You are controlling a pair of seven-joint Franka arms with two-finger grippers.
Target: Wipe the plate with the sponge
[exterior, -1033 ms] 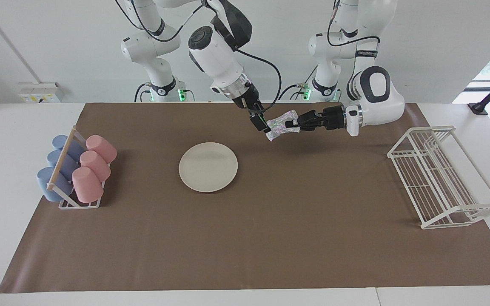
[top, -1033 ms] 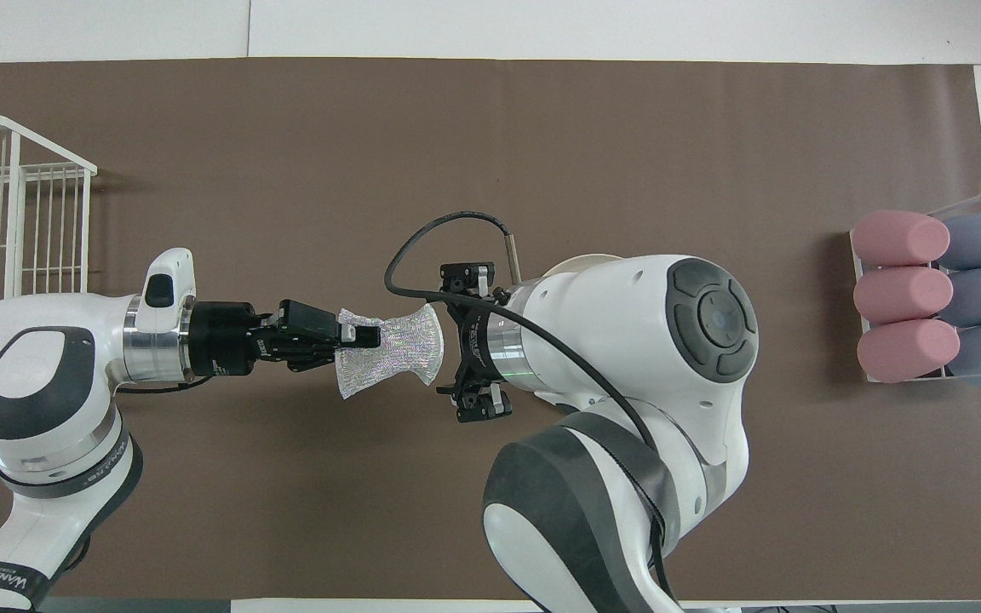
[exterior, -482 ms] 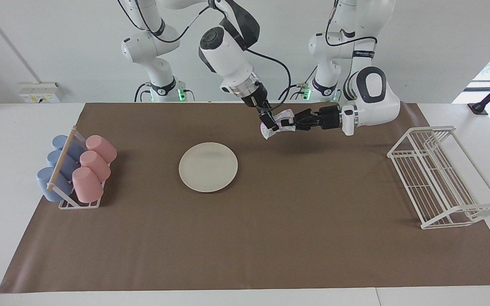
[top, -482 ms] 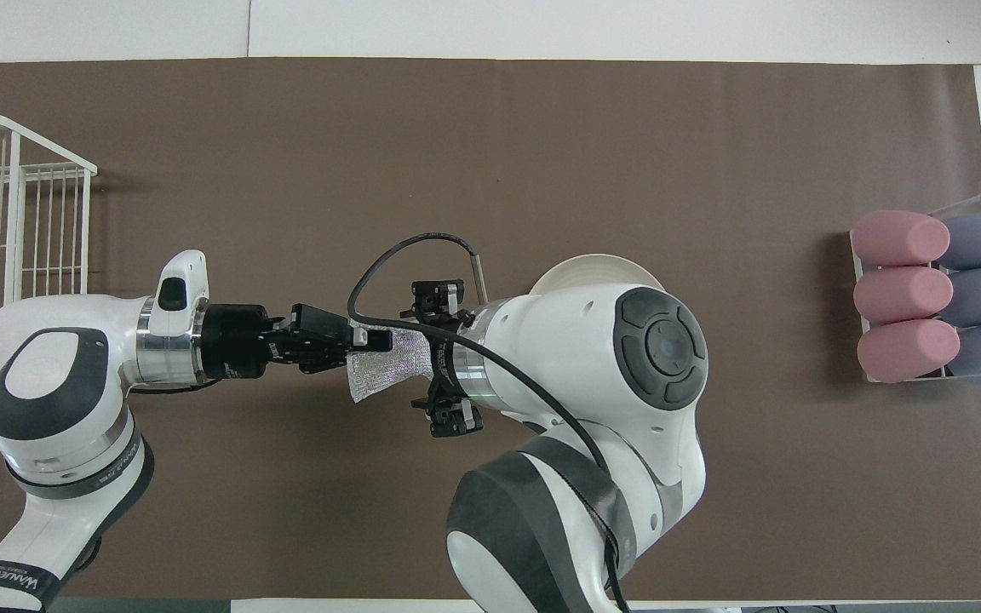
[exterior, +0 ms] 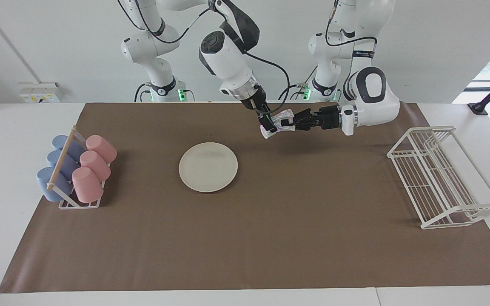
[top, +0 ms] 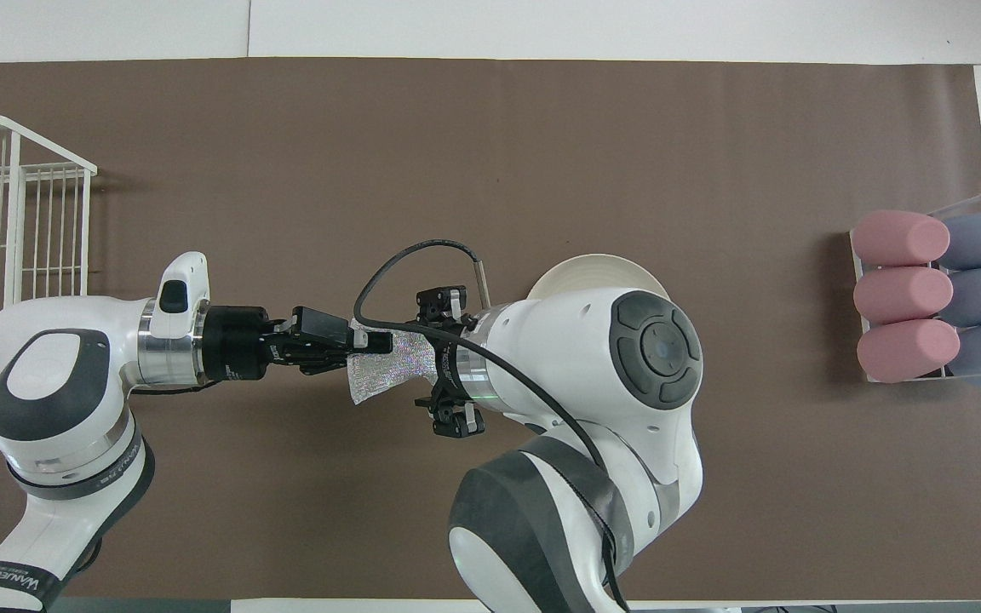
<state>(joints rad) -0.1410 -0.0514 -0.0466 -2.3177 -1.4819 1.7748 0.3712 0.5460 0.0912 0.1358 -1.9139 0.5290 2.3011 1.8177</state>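
Compared with one second earlier, the right gripper has moved from beside the sponge onto it, toward the left arm's end of the table. The left gripper has hardly moved. The plate has not moved.

Facing view, left to right:

1. A cup rack with blue and pink cups stands at the right arm's end of the brown mat.
2. The plate lies flat on the mat, near its middle, untouched by either gripper.
3. The right gripper comes down at a slant and meets the end of the sponge that points toward the plate. Its fingers straddle that end. Whether they press on it cannot be told.
4. The sponge hangs in the air over bare mat, nearer to the robots than the plate and toward the left arm's end from it.
5. The left gripper lies level, its fingers clamped on the other end of the sponge.
6. A white wire rack stands at the left arm's end.

In the overhead view the sponge spans the gap between the left gripper and the right gripper.
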